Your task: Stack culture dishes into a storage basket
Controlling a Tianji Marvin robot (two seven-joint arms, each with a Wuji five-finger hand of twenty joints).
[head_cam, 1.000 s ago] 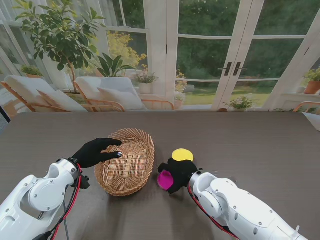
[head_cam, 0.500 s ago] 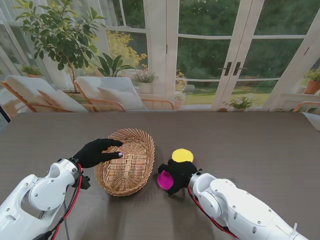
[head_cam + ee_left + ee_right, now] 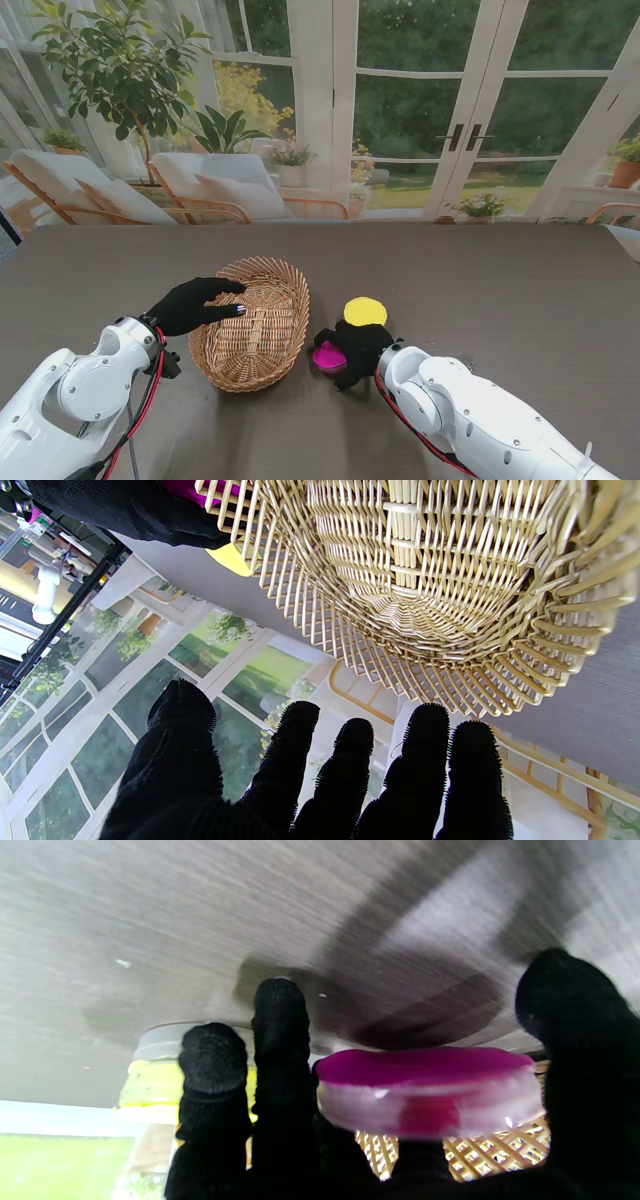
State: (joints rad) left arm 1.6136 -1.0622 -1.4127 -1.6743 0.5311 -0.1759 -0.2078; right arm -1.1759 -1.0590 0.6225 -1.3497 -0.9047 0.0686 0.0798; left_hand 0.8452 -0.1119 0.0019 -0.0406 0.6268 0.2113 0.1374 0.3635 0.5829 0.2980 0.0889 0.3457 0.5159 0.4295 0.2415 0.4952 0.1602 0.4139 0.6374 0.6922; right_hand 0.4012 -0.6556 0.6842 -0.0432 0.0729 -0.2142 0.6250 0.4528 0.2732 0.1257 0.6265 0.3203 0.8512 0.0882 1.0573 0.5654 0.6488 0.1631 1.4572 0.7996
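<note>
A woven oval basket (image 3: pixel 297 300) stands on the dark table, left of centre. My left hand (image 3: pixel 195 303) lies open at its left rim with the fingers apart; in the left wrist view the fingers (image 3: pixel 350 770) hover just off the wicker wall (image 3: pixel 450 605). Just right of the basket, my right hand (image 3: pixel 360 345) is shut on a magenta culture dish (image 3: pixel 327 356). In the right wrist view the dish (image 3: pixel 425 1095) sits almost level between thumb and fingers, low at the table top. A yellow culture dish (image 3: pixel 365 310) lies flat just beyond that hand, apart from it.
The table (image 3: pixel 480 290) stretches bare to the right and far side. Beyond its far edge are glass doors, chairs and potted plants. Through the basket weave the left wrist view shows the yellow dish (image 3: pixel 227 560).
The right hand has turned the magenta dish from tilted toward the camera to nearly level. The left hand and the basket have not moved.
</note>
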